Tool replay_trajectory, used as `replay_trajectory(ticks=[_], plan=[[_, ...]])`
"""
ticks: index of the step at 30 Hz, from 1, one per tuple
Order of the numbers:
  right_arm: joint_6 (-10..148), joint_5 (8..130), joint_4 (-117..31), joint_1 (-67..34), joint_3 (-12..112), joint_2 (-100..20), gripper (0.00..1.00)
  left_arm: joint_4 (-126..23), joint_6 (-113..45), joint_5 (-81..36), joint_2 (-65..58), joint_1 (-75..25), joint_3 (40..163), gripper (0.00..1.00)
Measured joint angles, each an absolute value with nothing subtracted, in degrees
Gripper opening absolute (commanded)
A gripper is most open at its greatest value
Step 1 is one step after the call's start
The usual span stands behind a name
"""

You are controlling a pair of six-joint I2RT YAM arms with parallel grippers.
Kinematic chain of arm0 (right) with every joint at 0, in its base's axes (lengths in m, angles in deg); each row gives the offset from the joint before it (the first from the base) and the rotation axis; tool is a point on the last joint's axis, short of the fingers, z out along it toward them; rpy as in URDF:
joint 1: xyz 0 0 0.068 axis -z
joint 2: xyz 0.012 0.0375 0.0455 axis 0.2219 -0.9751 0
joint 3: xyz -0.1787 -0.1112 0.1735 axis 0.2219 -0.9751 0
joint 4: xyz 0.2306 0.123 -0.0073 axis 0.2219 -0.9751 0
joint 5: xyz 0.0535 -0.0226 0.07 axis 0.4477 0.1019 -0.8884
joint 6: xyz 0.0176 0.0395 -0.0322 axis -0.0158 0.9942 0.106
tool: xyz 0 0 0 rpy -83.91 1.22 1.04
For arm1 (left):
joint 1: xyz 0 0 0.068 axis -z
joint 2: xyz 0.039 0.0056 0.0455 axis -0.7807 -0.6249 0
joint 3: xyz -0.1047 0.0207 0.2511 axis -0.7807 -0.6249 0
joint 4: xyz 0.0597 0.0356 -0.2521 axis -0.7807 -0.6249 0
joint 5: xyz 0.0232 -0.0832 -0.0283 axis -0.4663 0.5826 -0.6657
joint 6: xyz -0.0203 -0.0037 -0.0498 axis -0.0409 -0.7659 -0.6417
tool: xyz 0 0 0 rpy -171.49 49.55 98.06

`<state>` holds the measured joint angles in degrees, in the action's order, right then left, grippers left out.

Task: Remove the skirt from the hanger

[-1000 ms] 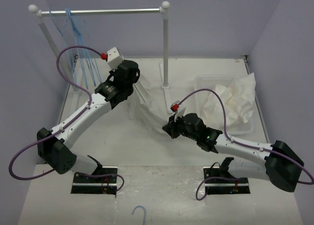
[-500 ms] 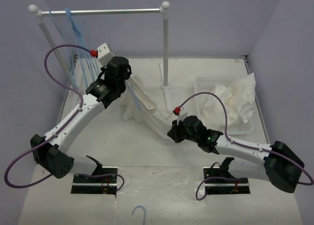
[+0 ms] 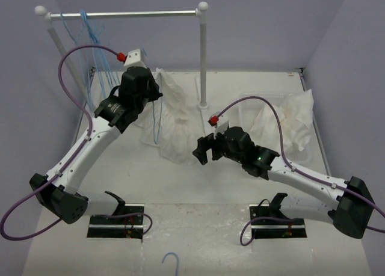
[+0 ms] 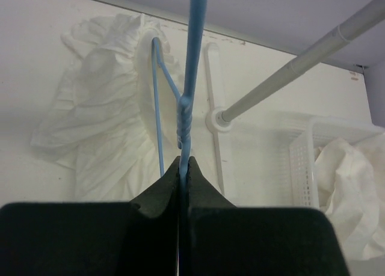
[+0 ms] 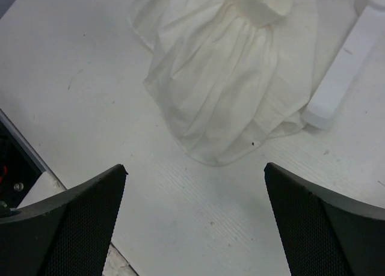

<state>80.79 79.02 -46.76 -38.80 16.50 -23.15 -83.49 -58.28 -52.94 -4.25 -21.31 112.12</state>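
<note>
Left gripper (image 4: 184, 163): pressed tight on the hanger (image 4: 186, 101) just beside its twisted neck, held up over the far left of the table (image 3: 156, 186)
Hanger: one blue arm running down into the waistband, the other hanging bare in front of the cloth
Skirt (image 3: 173, 116): still on the hanger by the look of it, draped from the left gripper down to the table, hem spread on the surface left of the rail post (image 3: 203, 65)
Right gripper (image 3: 202, 151): fingers (image 5: 319, 222) wide apart, nothing between them, hovering over bare table just near of the hem (not touching the cloth)
Step in hand: probably the pull-off, one arm anchoring the hanger while the other backs off after letting go of the fabric
Next move: likely the left gripper drawing the hanger clear, leaving the skirt on the table; thin cloth, so a shallow pinch may slip
Elsewhere: spare blue hangers (image 3: 90, 29) on the rail's far left, a white basket (image 3: 242, 101) of other white fabric at the right
</note>
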Motion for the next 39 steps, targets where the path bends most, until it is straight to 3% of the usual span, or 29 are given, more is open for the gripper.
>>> replay_trajectory(ticks=[16,28,39], plan=[[79.35,83.35,-51.79,-34.12,17.35,-18.24,0.99,-85.10,-41.97,-44.70,8.78,-21.31,114.83,0.00],[78.91,84.70,-52.20,-32.70,17.40,-17.67,0.99,-76.49,-35.39,-51.04,-10.82,-24.04,127.03,0.00],[78.85,84.55,-52.18,-29.83,18.60,-22.80,0.99,-70.85,-33.43,-49.81,-16.16,-27.56,133.17,0.00]])
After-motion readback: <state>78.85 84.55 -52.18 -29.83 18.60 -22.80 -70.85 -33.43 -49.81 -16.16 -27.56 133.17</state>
